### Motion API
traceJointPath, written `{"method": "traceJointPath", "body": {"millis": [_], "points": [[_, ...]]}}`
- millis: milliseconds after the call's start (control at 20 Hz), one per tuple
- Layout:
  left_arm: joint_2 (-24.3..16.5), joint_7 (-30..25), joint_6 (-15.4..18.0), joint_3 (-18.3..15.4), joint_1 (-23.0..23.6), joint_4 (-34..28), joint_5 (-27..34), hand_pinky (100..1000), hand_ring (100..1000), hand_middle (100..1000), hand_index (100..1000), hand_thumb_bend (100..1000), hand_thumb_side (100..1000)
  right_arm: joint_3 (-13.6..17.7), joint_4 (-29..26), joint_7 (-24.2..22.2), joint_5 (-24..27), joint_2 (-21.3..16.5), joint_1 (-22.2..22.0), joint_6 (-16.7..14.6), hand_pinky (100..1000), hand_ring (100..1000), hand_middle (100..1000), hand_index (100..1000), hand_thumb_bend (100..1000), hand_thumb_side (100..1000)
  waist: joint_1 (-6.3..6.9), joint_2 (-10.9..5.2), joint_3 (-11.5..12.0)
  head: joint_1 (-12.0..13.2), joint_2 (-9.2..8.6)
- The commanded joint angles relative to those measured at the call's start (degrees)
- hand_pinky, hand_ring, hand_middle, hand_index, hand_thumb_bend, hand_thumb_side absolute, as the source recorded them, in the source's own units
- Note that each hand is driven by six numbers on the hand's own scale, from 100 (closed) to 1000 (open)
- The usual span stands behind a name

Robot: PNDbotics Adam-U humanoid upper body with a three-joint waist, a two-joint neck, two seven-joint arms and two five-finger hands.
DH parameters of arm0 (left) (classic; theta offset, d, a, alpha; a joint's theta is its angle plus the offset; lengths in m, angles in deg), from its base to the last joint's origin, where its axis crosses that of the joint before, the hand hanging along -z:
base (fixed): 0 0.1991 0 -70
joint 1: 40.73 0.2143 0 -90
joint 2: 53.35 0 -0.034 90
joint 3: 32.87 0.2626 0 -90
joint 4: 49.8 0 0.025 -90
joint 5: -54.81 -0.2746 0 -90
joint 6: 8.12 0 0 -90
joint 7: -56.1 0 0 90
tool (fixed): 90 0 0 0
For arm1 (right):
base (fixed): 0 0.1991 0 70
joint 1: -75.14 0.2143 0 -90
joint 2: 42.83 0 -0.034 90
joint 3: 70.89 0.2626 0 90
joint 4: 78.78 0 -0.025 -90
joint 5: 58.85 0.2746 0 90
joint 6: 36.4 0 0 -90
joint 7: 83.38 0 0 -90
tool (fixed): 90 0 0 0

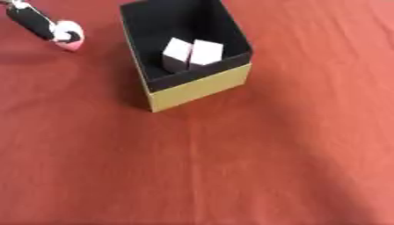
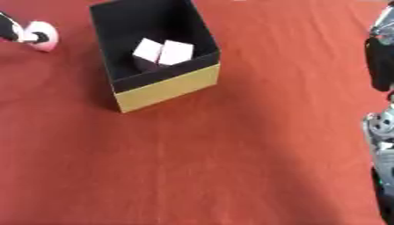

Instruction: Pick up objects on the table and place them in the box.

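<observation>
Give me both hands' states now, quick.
Left hand: partly in view at the top left.
Right hand: only the black and silver arm shows at the right edge; cannot tell.

No room, wall or furniture is shown, so the sort of place cannot be told for certain. A staged test or lab setup is suggested — the whole surface is covered by a rust-red cloth [image 1: 254,167], lightly creased, running past every edge of both views. Only a few props are laid out on it: an open box [image 1: 202,87], black inside with a yellow outer wall, near the table's far edge — and robot arm hardware [image 2: 380,127] at its left and right edges.
</observation>
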Motion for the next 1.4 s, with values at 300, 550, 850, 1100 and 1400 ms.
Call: {"method": "traceJointPath", "body": {"millis": [300,550,850,1100,1400], "points": [[0.14,2.03,0.40,-1.77,-1.67,3.77,-3.83,735,890,881,943,452,359,0.44,-0.93,0.45,0.18,-1.24,0.80,0.44,811,741,750,877,100,688,-0.05,-0.62,-0.11,0.09,-1.05],[0.41,3.33,-1.00,-2.35,-2.05,5.22,-6.14,744,895,885,943,488,386,0.36,-0.93,0.61,0.35,-1.10,0.88,0.50,811,740,749,877,100,689,-0.14,-0.26,-0.12,0.15,-1.39],[0.36,5.73,-3.01,-2.87,-2.16,6.09,-10.09,743,896,887,943,497,392,0.22,-0.93,0.86,0.60,-0.93,1.00,0.53,810,739,748,877,100,690,-0.19,0.23,0.02,-0.01,-1.72],[0.45,7.26,-4.01,-3.26,-2.24,6.69,-11.23,740,893,886,941,480,382,0.16,-0.93,0.99,0.84,-0.81,1.01,0.61,810,738,747,877,100,691,-0.42,0.58,0.06,0.04,-1.88],[0.34,8.13,-5.34,-3.78,-2.42,7.38,-12.33,735,887,879,936,456,377,0.06,-0.93,1.04,1.08,-0.70,1.13,0.62,811,737,747,877,100,692,-0.65,0.93,0.10,0.06,-2.36]]}}
